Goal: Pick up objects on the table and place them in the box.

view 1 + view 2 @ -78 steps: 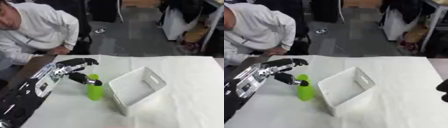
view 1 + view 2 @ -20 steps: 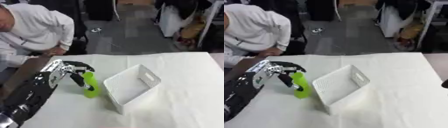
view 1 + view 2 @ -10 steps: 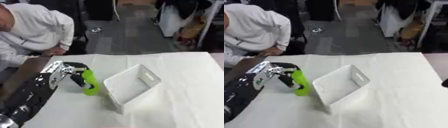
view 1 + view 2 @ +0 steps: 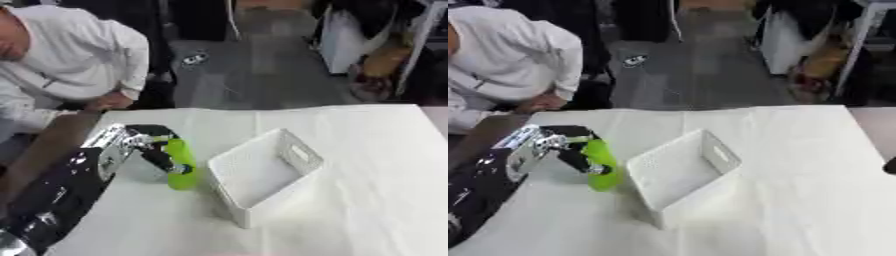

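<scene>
The left hand (image 4: 144, 145) is curling its fingers and thumb around the green bottle (image 4: 181, 163), tilting it just left of the white box (image 4: 262, 172), probably so it clears the near wall. Nothing is lying between them on the worktop (image 4: 367, 150). The right hand (image 4: 890, 165) is only peeking in at the right edge (fingers unclear).

both head eyes look down on same table (image 4: 367, 150).

On the white-clothed table (image 4: 367, 165), the white slotted plastic box (image 4: 262, 175) sits near the middle; the green plastic bottle (image 4: 181, 165) stands just left of it, in the left hand (image 4: 144, 145). The right hand (image 4: 890, 165) shows at the right edge.
</scene>
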Action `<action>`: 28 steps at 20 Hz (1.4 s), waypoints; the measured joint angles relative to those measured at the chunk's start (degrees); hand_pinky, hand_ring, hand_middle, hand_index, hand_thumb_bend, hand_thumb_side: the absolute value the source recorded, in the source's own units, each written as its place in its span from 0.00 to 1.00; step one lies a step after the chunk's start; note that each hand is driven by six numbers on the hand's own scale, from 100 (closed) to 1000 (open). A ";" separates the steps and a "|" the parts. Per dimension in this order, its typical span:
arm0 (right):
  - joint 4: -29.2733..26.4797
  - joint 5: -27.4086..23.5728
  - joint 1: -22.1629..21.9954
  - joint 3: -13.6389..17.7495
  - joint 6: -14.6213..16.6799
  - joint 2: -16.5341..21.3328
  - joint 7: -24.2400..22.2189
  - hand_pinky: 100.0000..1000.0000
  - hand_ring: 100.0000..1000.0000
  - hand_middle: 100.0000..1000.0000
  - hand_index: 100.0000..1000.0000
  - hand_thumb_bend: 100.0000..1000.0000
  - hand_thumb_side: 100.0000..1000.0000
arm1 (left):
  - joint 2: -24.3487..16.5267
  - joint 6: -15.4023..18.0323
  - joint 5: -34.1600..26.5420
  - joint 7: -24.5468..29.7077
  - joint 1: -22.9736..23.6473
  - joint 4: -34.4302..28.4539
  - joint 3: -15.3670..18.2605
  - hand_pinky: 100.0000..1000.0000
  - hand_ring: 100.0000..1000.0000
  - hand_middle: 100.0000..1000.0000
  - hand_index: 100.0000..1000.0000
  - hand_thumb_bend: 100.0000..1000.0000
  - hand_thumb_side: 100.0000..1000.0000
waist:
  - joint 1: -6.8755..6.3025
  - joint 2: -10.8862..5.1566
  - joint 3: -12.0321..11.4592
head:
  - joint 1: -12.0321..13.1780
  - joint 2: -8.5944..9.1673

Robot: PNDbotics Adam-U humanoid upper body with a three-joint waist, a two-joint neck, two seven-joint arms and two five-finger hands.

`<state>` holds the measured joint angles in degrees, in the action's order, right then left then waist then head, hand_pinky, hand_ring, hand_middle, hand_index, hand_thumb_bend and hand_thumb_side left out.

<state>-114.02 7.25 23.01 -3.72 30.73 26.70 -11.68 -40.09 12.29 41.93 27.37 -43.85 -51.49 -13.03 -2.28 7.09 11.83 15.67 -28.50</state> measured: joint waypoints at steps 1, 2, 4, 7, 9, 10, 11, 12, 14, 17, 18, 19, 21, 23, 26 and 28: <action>0.00 0.00 0.00 0.00 0.00 0.00 0.00 0.24 0.48 0.49 0.52 0.00 0.69 | 0.00 0.21 0.06 -0.51 0.09 -0.18 -0.06 0.00 0.00 0.08 0.30 0.10 0.67 | 0.04 0.00 0.00 | 0.00 0.00; 0.00 0.01 0.00 0.00 0.01 0.00 0.00 0.24 0.48 0.49 0.52 0.00 0.69 | 0.00 0.58 0.27 -1.10 0.17 -0.43 -0.10 0.00 0.00 0.08 0.30 0.10 0.67 | 0.05 0.00 -0.02 | 0.00 0.00; 0.00 0.03 -0.01 0.00 0.01 0.01 0.01 0.24 0.48 0.49 0.52 0.00 0.69 | -0.01 1.45 1.07 -2.70 0.22 -1.14 -0.35 0.00 0.00 0.04 0.28 0.09 0.68 | 0.07 0.00 -0.04 | 0.00 0.00; 0.00 0.05 -0.02 0.01 0.01 0.02 0.01 0.24 0.48 0.49 0.52 0.00 0.69 | -0.04 2.43 2.25 -5.50 0.25 -2.09 -0.39 0.00 0.00 0.01 0.25 0.08 0.70 | 0.07 0.00 -0.18 | -0.01 -0.01; 0.00 0.06 -0.02 0.01 0.02 0.02 0.01 0.24 0.48 0.49 0.52 0.00 0.70 | -0.09 2.76 2.47 -7.17 0.34 -2.63 -0.39 0.00 0.00 0.00 0.25 0.08 0.70 | 0.07 -0.01 -0.29 | -0.01 -0.01; 0.00 0.06 -0.03 0.01 0.02 0.02 0.02 0.24 0.48 0.49 0.52 0.00 0.69 | -0.10 2.86 2.47 -7.81 0.37 -2.90 -0.39 0.00 0.00 0.00 0.25 0.08 0.70 | 0.07 -0.01 -0.32 | -0.01 -0.02; 0.00 0.06 -0.08 0.01 0.02 0.02 0.02 0.24 0.48 0.49 0.52 0.00 0.69 | -0.11 2.89 2.47 -8.33 0.38 -3.23 -0.39 0.00 0.00 0.00 0.25 0.08 0.70 | 0.07 -0.01 -0.33 | -0.01 -0.02; 0.00 0.07 -0.17 0.02 0.02 0.02 0.02 0.24 0.48 0.49 0.52 0.00 0.69 | -0.13 2.87 2.43 -8.72 0.38 -3.58 -0.39 0.00 0.00 0.00 0.24 0.08 0.70 | 0.07 -0.02 -0.34 | -0.02 -0.03; 0.00 0.07 -0.24 0.02 0.02 0.03 0.02 0.24 0.48 0.49 0.52 0.00 0.69 | -0.18 2.73 2.21 -9.17 0.38 -4.36 -0.39 0.00 0.00 0.00 0.24 0.08 0.70 | 0.07 -0.05 -0.36 | -0.02 -0.03; 0.00 0.07 -0.29 0.02 0.02 0.04 0.03 0.24 0.48 0.49 0.52 0.00 0.69 | -0.68 2.36 1.79 -9.31 0.37 -5.72 -0.40 0.00 0.00 0.00 0.22 0.08 0.71 | 0.06 -0.19 -0.39 | -0.04 -0.07; 0.00 0.07 -0.31 0.02 0.02 0.04 0.03 0.24 0.48 0.49 0.52 0.00 0.69 | -0.81 2.16 1.68 -9.23 0.36 -6.27 -0.40 0.00 0.00 0.00 0.22 0.08 0.71 | 0.06 -0.31 -0.41 | -0.04 -0.08; 0.00 0.07 -0.41 0.02 0.02 0.04 0.03 0.24 0.48 0.49 0.52 0.00 0.69 | -1.07 1.97 1.62 -9.21 0.31 -6.94 -0.40 0.00 0.00 0.00 0.22 0.08 0.71 | 0.05 -0.37 -0.41 | -0.04 -0.08; 0.00 0.07 -0.44 0.02 0.02 0.05 0.03 0.24 0.48 0.49 0.52 0.00 0.69 | -1.59 1.66 1.11 -9.13 0.03 -8.43 -0.40 0.00 0.00 0.00 0.24 0.08 0.72 | 0.00 -0.38 -0.51 | -0.05 -0.09; 0.00 0.07 -0.44 0.02 0.02 0.06 0.03 0.24 0.48 0.49 0.52 0.00 0.69 | -2.13 1.41 -0.23 -9.10 -0.11 -10.25 -0.40 0.00 0.00 0.00 0.25 0.08 0.73 | -0.08 -0.41 -0.55 | -0.05 -0.10; 0.00 0.07 -0.45 0.02 0.01 0.07 0.03 0.24 0.48 0.49 0.52 0.00 0.69 | -2.81 1.06 -3.72 -8.90 -0.14 -13.11 -0.43 0.00 0.00 0.00 0.27 0.08 0.73 | -0.11 -0.60 -0.56 | -0.05 -0.21; 0.00 0.07 -0.45 0.03 0.01 0.09 0.04 0.24 0.48 0.49 0.52 0.00 0.69 | -3.33 0.80 -6.37 -8.64 -0.17 -15.07 -0.71 0.00 0.00 0.00 0.27 0.08 0.74 | -0.12 -0.73 -0.57 | -0.06 -0.27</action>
<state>-114.02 7.32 22.56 -3.69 30.73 26.79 -11.64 -43.43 13.10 35.55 18.73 -44.01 -66.56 -13.74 -2.39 6.36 11.27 15.61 -28.77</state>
